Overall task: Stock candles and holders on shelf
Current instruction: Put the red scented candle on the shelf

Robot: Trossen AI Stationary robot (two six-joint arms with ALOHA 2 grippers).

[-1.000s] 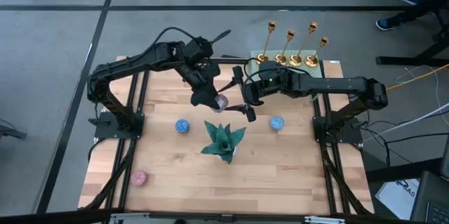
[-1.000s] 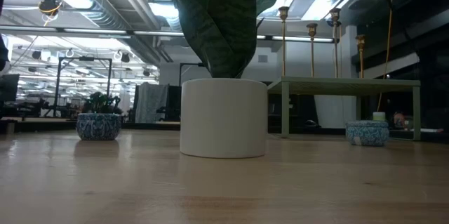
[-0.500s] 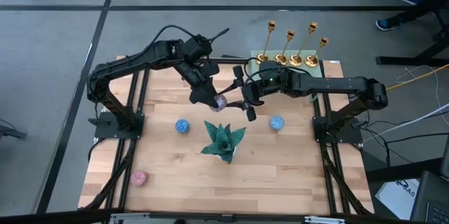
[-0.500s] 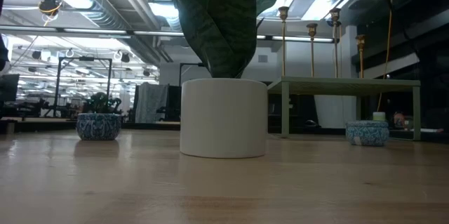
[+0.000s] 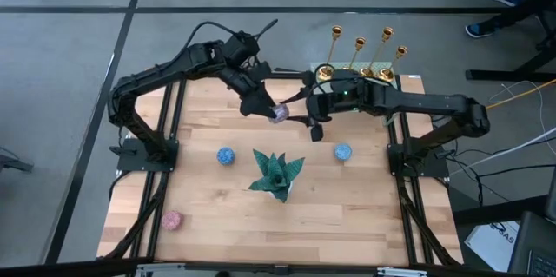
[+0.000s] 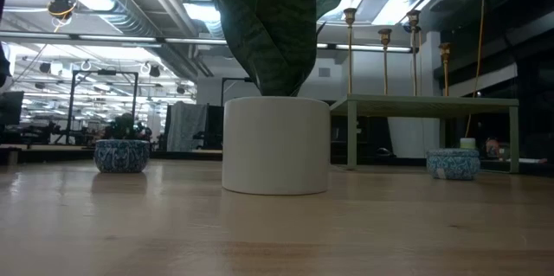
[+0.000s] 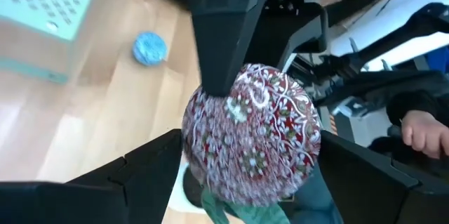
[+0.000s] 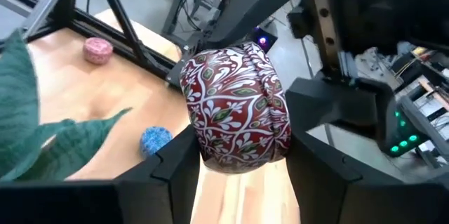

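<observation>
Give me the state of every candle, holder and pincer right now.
patterned candle: held in the air, off the table.
left pincer: shut on the patterned candle.
right pincer: at the same candle, grip unclear.
holders: all four upright on the shelf.
blue candles: both resting on the table.
pink candle: resting on the table.

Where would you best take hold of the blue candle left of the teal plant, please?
Grip the blue candle across its round side wall, coming straight down from above: it is a low puck lying flat, with bare table around it and the teal plant apart. Both the left tool and the right tool clasp the patterned candle.
</observation>
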